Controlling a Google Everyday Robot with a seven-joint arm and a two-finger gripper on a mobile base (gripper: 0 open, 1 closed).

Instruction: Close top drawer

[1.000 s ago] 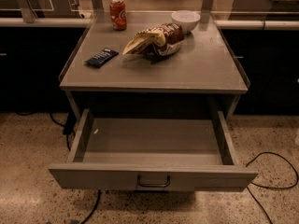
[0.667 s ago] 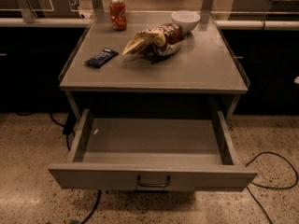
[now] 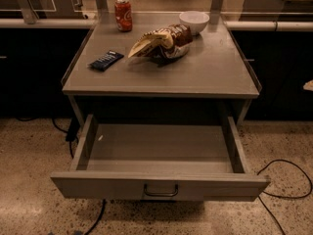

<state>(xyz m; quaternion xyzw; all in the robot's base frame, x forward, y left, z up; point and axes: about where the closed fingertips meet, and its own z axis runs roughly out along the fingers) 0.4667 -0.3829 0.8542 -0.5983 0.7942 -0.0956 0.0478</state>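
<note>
Grey table (image 3: 210,77): can (image 3: 123,14) far left, bowl (image 3: 193,21) far right, chip bag (image 3: 160,44) centre, dark bar (image 3: 106,60) left. Gripper out of view.

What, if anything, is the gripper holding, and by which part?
Cannot be told: the gripper is out of view. The top drawer stands open, its handle untouched.

tabletop (image 3: 215,77): red soda can (image 3: 123,14) rear left, white bowl (image 3: 194,21) rear right, chip bag (image 3: 159,44) centre, dark snack bar (image 3: 106,60) left.

The wide grey metal top drawer (image 3: 159,153) is matched by the grey bench (image 3: 205,67); the small flat packet (image 3: 105,60) seems dark blue.
</note>
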